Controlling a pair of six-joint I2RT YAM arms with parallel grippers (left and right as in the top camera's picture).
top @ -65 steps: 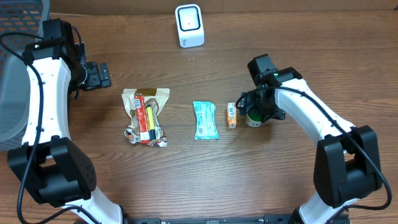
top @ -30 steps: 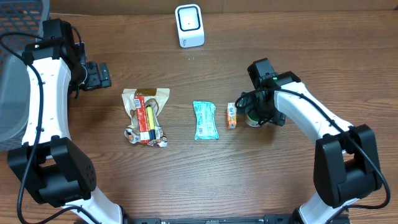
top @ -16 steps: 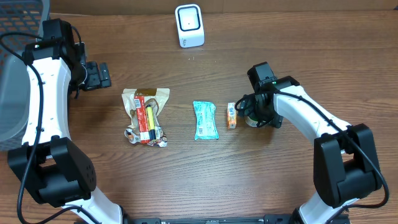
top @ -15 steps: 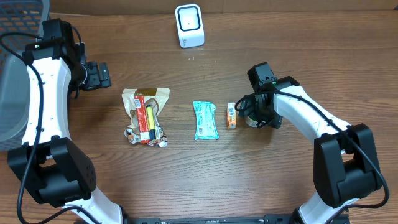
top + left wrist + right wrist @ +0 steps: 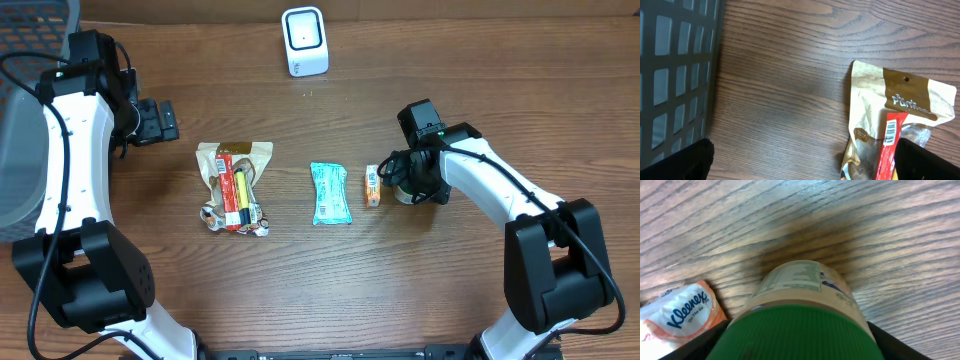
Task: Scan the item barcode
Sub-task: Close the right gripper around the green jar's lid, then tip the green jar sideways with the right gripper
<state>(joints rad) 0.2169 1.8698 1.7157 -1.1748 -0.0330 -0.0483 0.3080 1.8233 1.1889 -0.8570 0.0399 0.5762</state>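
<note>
Right of centre in the overhead view, the right gripper (image 5: pixel 404 184) hangs over a squat jar with a green screw lid and a tan paper label (image 5: pixel 792 287). The jar seems to stand upright on the brown wooden table (image 5: pixel 500 80). In the wrist view the lid fills the space between the black fingers (image 5: pixel 895 347), one close in at each side. The jaws stand wide astride the lid, but whether they already press it cannot be told. Taking the jar by its lid from above would probably leave the printed label free to be turned outward.

Just beside the jar, to its left, lies a small orange-and-white Kleenex tissue pack (image 5: pixel 372 185), apart from the fingers. Further left lie a flat teal plastic packet (image 5: pixel 330 193) and a crumpled tan snack bag with a red stick pack on top (image 5: pixel 233 185). These are laid in a row with gaps, likely so that each can be lifted alone.

At upper left the left gripper (image 5: pixel 162 121) hovers with its jaws spread fully and nothing between them, probably parked clear of the row. A dark grey mesh basket (image 5: pixel 25 40) sits beyond it in the corner.

Farthest off, at top centre, a white upright barcode scanner (image 5: pixel 304 41) stands well apart from the jar, its window apparently facing the row.
</note>
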